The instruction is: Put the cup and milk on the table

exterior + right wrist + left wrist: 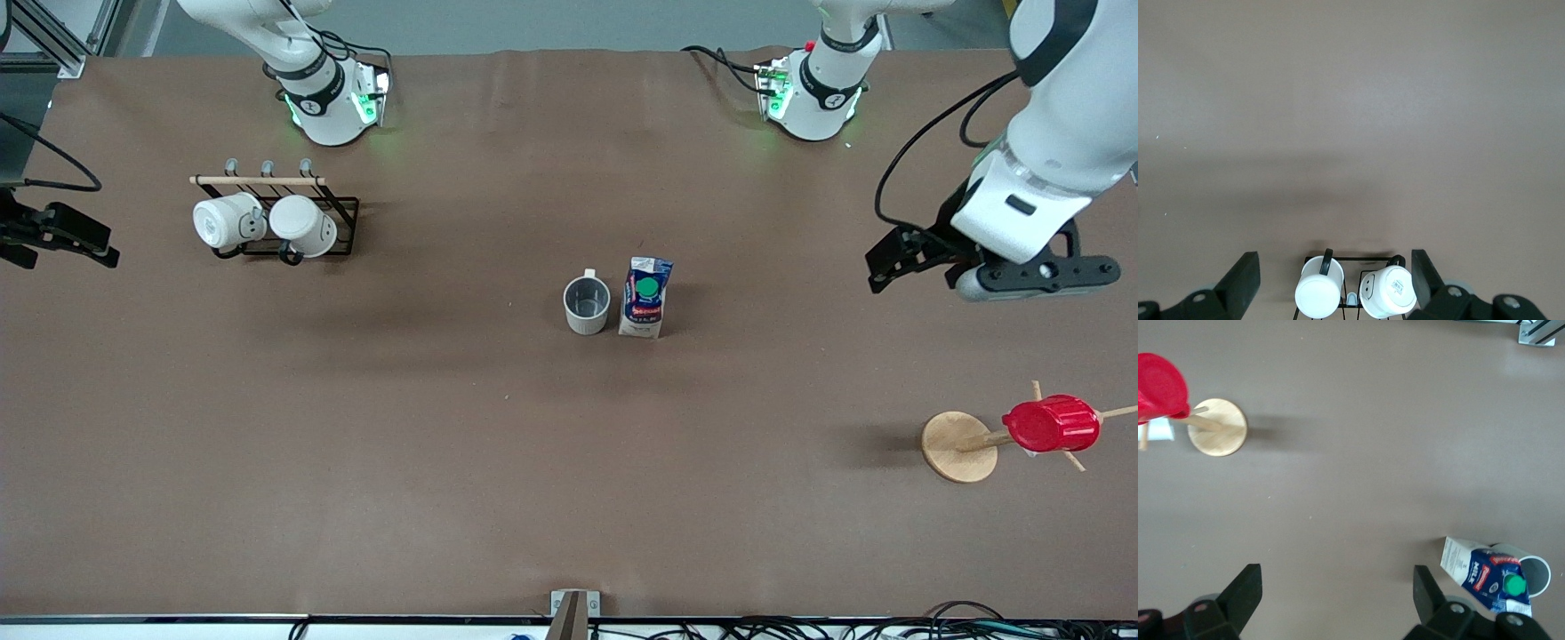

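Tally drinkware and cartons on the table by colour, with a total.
Off-white mug with dark grey inside, upright beside the carton: 1
White mugs, one and another, on the black wire rack: 2
Red ribbed plastic cup on the wooden peg stand: 1
Blue-and-white gable-top milk carton: 1
Total: 5

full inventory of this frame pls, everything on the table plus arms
cup: 1, off-white with grey inside, mid-table, upright.
milk: 1, blue-and-white carton with green cap, upright beside the cup, toward the left arm's end.
table: 1, matte brown.
white mugs: 2, hanging on the rack.
rack: 1, black wire with wooden bar, toward the right arm's end.
red cup: 1, on a peg of the wooden stand.
wooden stand: 1, round base, toward the left arm's end.
left gripper: open, empty, over bare table.
right gripper: open, empty, near the rack.
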Controlling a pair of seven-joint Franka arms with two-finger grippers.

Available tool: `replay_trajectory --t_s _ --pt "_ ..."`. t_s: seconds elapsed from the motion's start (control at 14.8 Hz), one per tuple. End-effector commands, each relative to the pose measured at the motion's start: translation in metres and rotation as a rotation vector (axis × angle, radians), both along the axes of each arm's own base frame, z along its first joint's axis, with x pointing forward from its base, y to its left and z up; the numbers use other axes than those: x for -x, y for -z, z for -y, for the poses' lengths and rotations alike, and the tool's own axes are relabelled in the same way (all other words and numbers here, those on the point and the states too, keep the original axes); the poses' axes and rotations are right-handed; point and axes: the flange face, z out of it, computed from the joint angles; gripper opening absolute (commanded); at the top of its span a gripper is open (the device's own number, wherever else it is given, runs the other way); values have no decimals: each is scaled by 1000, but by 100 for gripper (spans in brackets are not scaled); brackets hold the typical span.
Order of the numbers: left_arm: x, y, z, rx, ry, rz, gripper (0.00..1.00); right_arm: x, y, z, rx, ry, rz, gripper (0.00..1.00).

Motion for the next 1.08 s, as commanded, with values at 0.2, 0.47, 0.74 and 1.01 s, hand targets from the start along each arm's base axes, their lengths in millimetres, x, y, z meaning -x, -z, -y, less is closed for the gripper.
replay_trajectory --t_s 0.2,0.47,0.74,1.01 --pt "30 -13 -48 27 138 -9 100 1 -3 3 4 -10 5 100" --pt "14 -15 -65 43 111 -35 100 1 -3 3 4 -10 7 100" --pt "6 -15 -67 32 110 -94 100 2 -3 2 10 -10 2 100" --pt "8 -11 -50 -51 129 -90 100 2 -3 4 10 -7 0 100"
